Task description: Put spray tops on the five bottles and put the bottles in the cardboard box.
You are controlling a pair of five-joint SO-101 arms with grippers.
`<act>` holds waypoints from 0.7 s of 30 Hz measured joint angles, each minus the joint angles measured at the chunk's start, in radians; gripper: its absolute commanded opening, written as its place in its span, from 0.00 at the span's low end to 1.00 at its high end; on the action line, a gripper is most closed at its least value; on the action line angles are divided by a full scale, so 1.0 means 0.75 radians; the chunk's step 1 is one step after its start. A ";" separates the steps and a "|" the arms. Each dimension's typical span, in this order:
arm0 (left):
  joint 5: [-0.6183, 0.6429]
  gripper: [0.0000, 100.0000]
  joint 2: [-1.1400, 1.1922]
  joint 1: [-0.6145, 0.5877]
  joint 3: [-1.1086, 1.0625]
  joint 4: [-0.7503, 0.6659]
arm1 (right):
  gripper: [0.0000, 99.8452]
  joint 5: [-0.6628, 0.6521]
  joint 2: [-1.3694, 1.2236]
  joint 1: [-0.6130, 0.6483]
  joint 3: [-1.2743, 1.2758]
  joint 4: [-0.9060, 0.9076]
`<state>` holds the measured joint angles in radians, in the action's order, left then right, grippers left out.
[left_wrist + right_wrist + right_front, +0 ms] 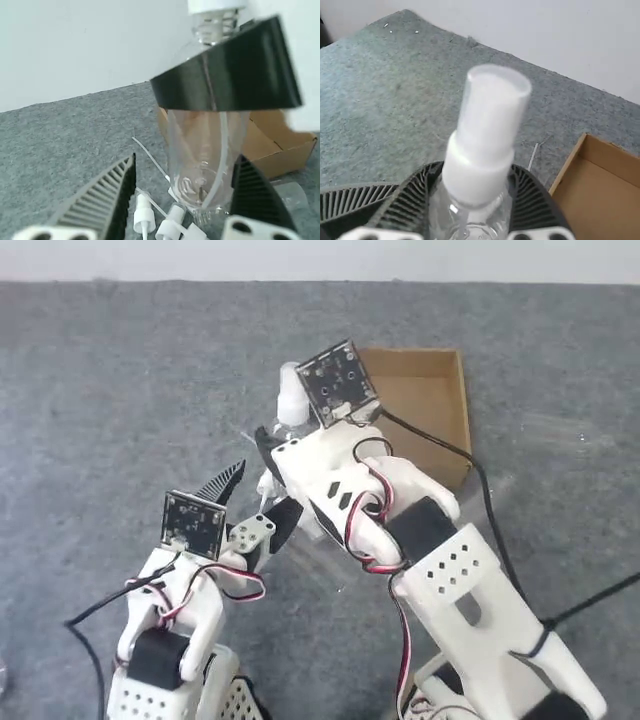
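Observation:
My right gripper (pixel 283 437) is shut on a clear bottle (pixel 291 412) with a white spray top (pixel 487 125), holding it upright above the grey mat just left of the cardboard box (pixel 432 400). In the right wrist view its ribbed fingers (pixel 405 205) hug the bottle's shoulders. My left gripper (pixel 258 498) stands open in front of that bottle. The left wrist view has the bottle's clear body (pixel 200 155) between and beyond its black fingers (pixel 102 200), with the right arm's black finger (pixel 225 82) across the bottle's neck. Loose spray tops (pixel 172 224) lie on the mat below.
The open cardboard box (pixel 602 175) lies on the mat at the back right, with bare mat to its left. A clear object (pixel 292 192), perhaps another bottle, lies near the box. Cables trail from both arms at the near edge.

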<state>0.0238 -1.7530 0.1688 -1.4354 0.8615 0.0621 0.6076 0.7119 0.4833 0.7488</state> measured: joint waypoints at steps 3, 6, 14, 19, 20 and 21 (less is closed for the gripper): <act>-0.002 0.22 0.000 -0.018 0.000 0.000 | 0.01 -0.016 0.000 -0.057 0.000 -0.041; -0.002 0.12 0.000 -0.057 0.000 0.000 | 0.01 -0.023 -0.076 -0.188 -0.002 -0.180; -0.002 0.01 0.014 -0.190 -0.051 -0.090 | 0.01 -0.023 -0.524 -0.364 0.000 -0.720; -0.002 0.01 0.018 -0.186 -0.057 -0.096 | 0.01 -0.023 -0.777 -0.454 -0.078 -0.904; -0.002 0.01 0.018 -0.186 -0.057 -0.096 | 0.01 -0.023 -0.827 -0.471 -0.115 -0.906; -0.002 0.01 0.018 -0.186 -0.057 -0.096 | 0.01 -0.023 -0.876 -0.481 -0.158 -0.906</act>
<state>0.0222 -1.7392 0.0292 -1.4784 0.7894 0.0453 -0.0491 0.3514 0.3652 0.0690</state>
